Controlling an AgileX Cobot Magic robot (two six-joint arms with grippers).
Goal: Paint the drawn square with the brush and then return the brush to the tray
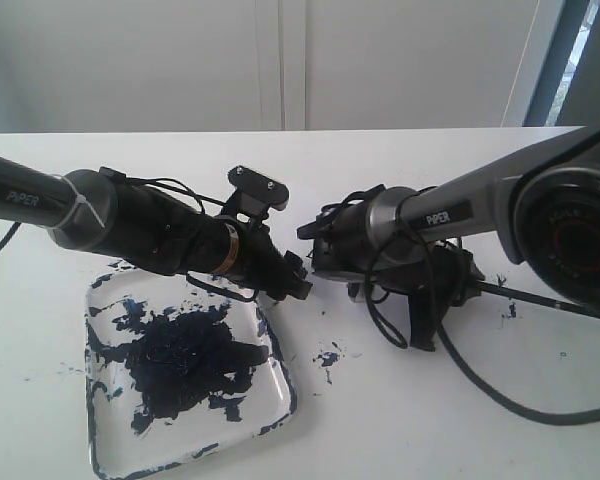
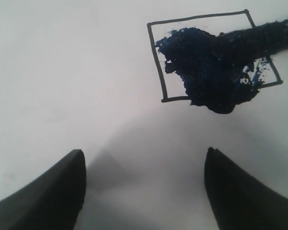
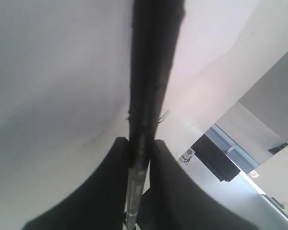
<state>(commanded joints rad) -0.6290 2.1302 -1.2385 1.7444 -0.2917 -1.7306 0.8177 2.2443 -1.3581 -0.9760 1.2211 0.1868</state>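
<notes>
In the left wrist view the drawn square [image 2: 169, 57] is a black outline on white, mostly smeared dark blue. The brush [image 2: 259, 34] lies across it, its paint-loaded tip on the smear. My right gripper [image 3: 140, 143] is shut on the brush [image 3: 151, 72] near its silver band. In the exterior view the handle [image 1: 540, 297] sticks out to the right behind the right gripper [image 1: 355, 283]. My left gripper [image 2: 144, 160] stands open and empty just short of the square, hovering at the tray's far right corner [image 1: 298, 280]. The tray [image 1: 276, 400] sits front left with a big blue-black blotch.
Blue paint spots mark the white table [image 1: 328, 357] right of the tray and beside the brush handle [image 1: 508, 308]. A black cable [image 1: 500, 395] loops on the table under the right arm. A white wall runs behind the table.
</notes>
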